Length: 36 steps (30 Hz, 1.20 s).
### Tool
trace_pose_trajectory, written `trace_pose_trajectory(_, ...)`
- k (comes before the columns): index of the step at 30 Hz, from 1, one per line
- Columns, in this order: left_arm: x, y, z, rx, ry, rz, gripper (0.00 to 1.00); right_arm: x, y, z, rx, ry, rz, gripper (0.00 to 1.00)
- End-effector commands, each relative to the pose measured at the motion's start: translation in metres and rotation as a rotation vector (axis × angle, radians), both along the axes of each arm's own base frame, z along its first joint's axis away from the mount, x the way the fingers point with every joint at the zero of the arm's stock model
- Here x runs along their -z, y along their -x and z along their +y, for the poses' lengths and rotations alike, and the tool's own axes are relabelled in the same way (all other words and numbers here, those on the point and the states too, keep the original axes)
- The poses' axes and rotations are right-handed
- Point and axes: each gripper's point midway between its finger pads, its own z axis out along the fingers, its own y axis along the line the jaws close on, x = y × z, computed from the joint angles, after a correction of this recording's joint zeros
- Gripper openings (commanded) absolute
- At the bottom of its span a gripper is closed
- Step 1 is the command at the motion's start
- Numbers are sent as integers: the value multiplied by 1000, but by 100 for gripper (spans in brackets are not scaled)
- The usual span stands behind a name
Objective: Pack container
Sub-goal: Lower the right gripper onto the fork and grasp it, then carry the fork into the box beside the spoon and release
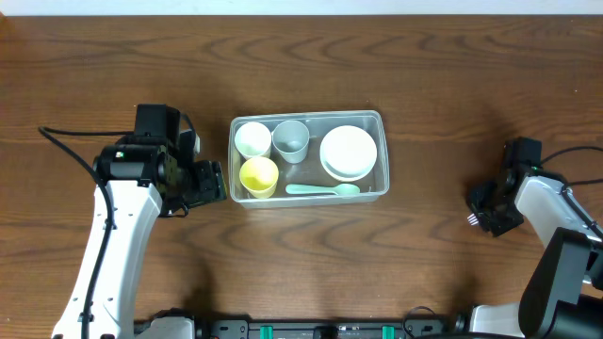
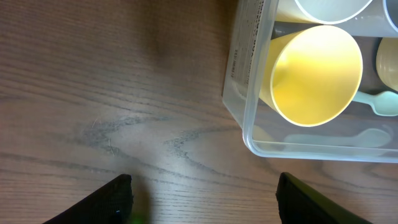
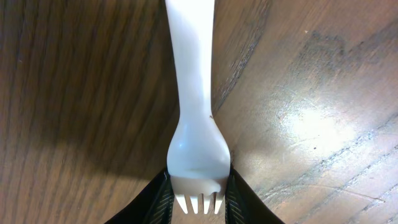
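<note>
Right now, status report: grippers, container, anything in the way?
Left gripper jaws open, empty, beside container. Right gripper jaws shut on white fork, well right of container. Container holds cups, white bowl, spoon. Nothing in the way.

The left arm (image 1: 108, 245) rose from the near edge on the left side. Its wrist was bent, so the left tool (image 1: 209, 182) pointed down, well above the worktop (image 1: 424, 282). Its fingers (image 2: 115, 199) stood wide apart. The right arm (image 1: 551, 202) sat folded at the right side. The right tool (image 1: 480, 215) pointed down, and its fingers (image 3: 155, 202) were pinched against both sides of the head of a white fork (image 3: 191, 93).
</note>
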Motion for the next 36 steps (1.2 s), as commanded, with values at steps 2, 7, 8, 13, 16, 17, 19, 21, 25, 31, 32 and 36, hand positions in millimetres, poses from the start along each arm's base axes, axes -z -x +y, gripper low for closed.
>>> trace_pose_trajectory(2, -1, 2, 0, 12, -1, -3, 75, 3, 3, -2, 10, 5, 8, 23)
trace_pose_trajectory(7, -1, 2, 0, 12, -1, -3, 75, 3, 2, -2, 10, 6, 4, 22)
trace_pose_trajectory(8, -1, 2, 0, 12, -1, -3, 75, 3, 2, -2, 10, 7, 3, 23)
trace_pose_trajectory(13, -1, 2, 0, 12, -1, -3, 75, 3, 2, -2, 9, 7, 1, 18)
trace_pose_trajectory(16, -1, 2, 0, 12, -1, -3, 75, 3, 2, -2, 9, 7, 1, 8)
trace_pose_trajectory(17, -1, 2, 0, 12, -1, -3, 75, 3, 1, -2, 4, 7, 1, 1)
trace_pose_trajectory(19, -1, 2, 0, 12, -1, -3, 75, 1, -1, -3, -22, 10, -3, 1)
trace_pose_trajectory(21, -1, 2, 0, 12, -1, -3, 75, -2, -6, -3, -71, 17, -13, 1)
trace_pose_trajectory(25, -1, 2, 0, 12, -1, -4, 75, -26, -29, -1, -250, 47, -49, 1)
trace_pose_trajectory(31, -1, 2, 0, 12, -1, -4, 75, -109, -97, 48, -770, 81, -267, 1)
trace_pose_trajectory(32, -1, 2, 0, 12, -1, -4, 75, -126, -107, 70, -923, 70, -325, 1)
trace_pose_trajectory(36, -1, 2, 0, 12, -1, -4, 75, -176, -108, 144, -1405, 89, -396, 1)
